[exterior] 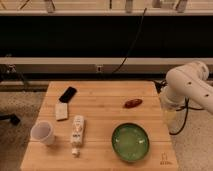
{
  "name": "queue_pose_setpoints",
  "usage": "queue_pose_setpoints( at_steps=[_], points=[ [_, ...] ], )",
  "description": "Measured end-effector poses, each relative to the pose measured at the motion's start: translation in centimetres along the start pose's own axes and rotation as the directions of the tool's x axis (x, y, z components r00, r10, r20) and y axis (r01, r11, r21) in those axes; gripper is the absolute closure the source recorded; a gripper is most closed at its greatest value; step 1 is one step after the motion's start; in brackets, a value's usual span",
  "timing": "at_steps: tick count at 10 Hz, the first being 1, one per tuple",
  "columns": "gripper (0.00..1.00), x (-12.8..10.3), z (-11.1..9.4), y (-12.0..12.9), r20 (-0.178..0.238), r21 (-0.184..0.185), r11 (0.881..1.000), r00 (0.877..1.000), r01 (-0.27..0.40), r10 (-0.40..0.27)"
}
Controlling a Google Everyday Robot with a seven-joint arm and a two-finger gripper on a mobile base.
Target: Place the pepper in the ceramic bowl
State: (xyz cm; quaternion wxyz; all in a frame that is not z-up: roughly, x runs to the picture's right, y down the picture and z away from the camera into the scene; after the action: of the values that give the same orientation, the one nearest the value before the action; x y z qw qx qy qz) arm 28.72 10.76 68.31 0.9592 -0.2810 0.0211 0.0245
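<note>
The small dark-red pepper [133,103] lies on the wooden table [100,115], right of centre and toward the back. The round green ceramic bowl [130,142] stands empty at the front right, a little in front of the pepper. My white arm [189,87] reaches in from the right. Its gripper [169,118] hangs at the table's right edge, to the right of the pepper and apart from it, holding nothing that I can see.
A white cup [42,133] stands front left. A white tube [76,133] lies beside it. A pale flat packet [61,111] and a black phone [67,94] lie at the back left. A black cable [131,47] hangs behind the table.
</note>
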Motion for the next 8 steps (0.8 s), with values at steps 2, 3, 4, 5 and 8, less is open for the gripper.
queue_pose_setpoints(
  at_steps=[2, 3, 4, 5, 8],
  points=[
    [0.2, 0.0, 0.0, 0.0, 0.0, 0.0, 1.0, 1.0, 0.0, 0.0],
    [0.2, 0.0, 0.0, 0.0, 0.0, 0.0, 1.0, 1.0, 0.0, 0.0],
    [0.2, 0.0, 0.0, 0.0, 0.0, 0.0, 1.0, 1.0, 0.0, 0.0],
    [0.2, 0.0, 0.0, 0.0, 0.0, 0.0, 1.0, 1.0, 0.0, 0.0],
    [0.2, -0.3, -0.2, -1.1, -0.004, 0.015, 1.0, 1.0, -0.002, 0.002]
  ],
)
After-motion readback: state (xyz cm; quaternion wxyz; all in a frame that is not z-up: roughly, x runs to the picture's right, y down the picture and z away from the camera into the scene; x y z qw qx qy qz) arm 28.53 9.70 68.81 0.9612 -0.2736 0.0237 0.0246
